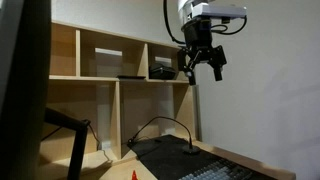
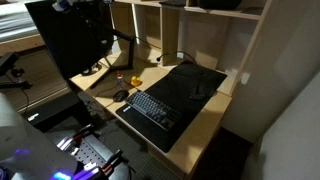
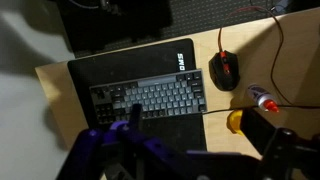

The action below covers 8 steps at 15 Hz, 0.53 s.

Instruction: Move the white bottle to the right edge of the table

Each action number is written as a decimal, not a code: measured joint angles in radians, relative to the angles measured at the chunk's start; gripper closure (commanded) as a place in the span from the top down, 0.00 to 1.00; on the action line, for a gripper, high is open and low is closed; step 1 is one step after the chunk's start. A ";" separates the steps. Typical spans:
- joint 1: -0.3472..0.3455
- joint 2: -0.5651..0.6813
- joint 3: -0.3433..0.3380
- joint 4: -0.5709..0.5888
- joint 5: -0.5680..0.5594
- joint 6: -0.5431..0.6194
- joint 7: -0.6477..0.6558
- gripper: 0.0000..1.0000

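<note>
1. Pale light-wood table (image 3: 300, 70) stands against a cubby shelf unit (image 1: 100, 60). It carries a black desk mat (image 3: 120, 65) with a keyboard (image 3: 150, 97) on it.
2. On the bare wood beside the mat, the white bottle (image 3: 264, 98) with its red cap sits between a dark mouse (image 3: 224, 70) and a yellow object (image 3: 236, 121), close to both. A thin cable runs past it.
3. In an exterior view the gripper (image 1: 202, 72) hangs high above the table, level with the upper shelves, well apart from the bottle.
4. Its fingers (image 3: 268, 138) are spread wide with nothing between them.
</note>
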 measured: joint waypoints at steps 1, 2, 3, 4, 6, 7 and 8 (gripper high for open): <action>0.000 0.000 0.000 0.000 0.000 0.000 0.000 1.00; 0.001 0.000 0.000 0.000 0.000 0.000 0.000 1.00; 0.004 0.003 -0.004 0.000 0.004 0.000 -0.004 1.00; 0.008 0.015 -0.006 0.000 0.009 0.005 -0.012 1.00; 0.026 0.065 -0.007 0.003 0.027 0.020 -0.041 1.00; 0.041 0.096 -0.006 0.009 0.041 0.037 -0.049 1.00; 0.054 0.126 -0.003 0.012 0.050 0.064 -0.050 1.00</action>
